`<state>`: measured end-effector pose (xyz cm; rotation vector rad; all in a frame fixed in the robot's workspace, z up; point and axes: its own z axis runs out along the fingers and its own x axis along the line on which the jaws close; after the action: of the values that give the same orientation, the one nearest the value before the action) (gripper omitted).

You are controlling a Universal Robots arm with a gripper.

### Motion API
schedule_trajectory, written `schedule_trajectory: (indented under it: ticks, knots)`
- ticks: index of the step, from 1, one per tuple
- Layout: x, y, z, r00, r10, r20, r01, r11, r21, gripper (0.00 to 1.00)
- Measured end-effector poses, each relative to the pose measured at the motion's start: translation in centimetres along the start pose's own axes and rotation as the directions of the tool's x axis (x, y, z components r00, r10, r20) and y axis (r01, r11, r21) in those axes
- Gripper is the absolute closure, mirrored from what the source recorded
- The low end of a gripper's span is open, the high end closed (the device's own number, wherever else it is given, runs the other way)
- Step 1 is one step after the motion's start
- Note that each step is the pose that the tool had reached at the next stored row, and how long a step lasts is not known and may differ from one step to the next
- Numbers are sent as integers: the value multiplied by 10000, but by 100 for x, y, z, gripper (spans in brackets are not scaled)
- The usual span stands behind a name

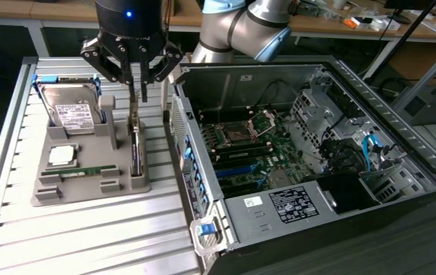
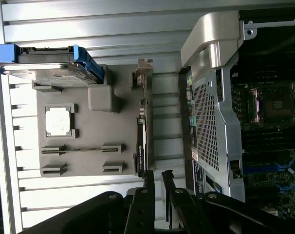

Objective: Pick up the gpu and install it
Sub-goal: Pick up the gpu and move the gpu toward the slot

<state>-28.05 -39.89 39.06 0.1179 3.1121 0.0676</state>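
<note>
The gpu [image 1: 135, 143] [image 2: 142, 127] stands on its long edge in a slot of a grey holder tray [image 1: 87, 192] [image 2: 89, 161], along the tray's side nearest the computer case. Its silver bracket is at the far end of the card, toward the top of the exterior view, and a small green label shows on its edge in the wrist view.

The gripper [image 1: 138, 94] [image 2: 157, 176] hangs above the card, short of its bracket end, pointing straight down. The jaws stand slightly apart with a narrow gap of bare desk between them, and they grip nothing. No fingertip touches the bracket.

On the same tray, to the exterior view's left of the card, a hard drive [image 1: 73, 112] [image 2: 45, 68] in a blue-edged carrier leans at the far end. A square processor chip [image 1: 62, 153] [image 2: 59, 121] lies flat nearer the front. A slim green memory stick [image 1: 80, 170] [image 2: 82, 149] sits on edge just in front of the chip.

The tray rests on a slatted metal desk [image 1: 87, 240] [image 2: 89, 29]. Just beside it, on the exterior view's right, an open computer case [image 1: 202, 189] [image 2: 211, 126] lies on its side with the motherboard [image 1: 248, 149] [image 2: 269, 122] exposed. The robot arm [image 1: 240, 28] reaches in from behind the case.
</note>
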Motion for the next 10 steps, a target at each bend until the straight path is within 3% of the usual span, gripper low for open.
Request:
schedule_trajectory:
  ticks: [3,5,10]
  knots:
    - [0,0,0,10000,0,0,0,10000,0,70]
    - [0,0,0,10000,0,0,0,10000,0,58]
    - [0,0,0,10000,1,0,-1,10000,0,52]
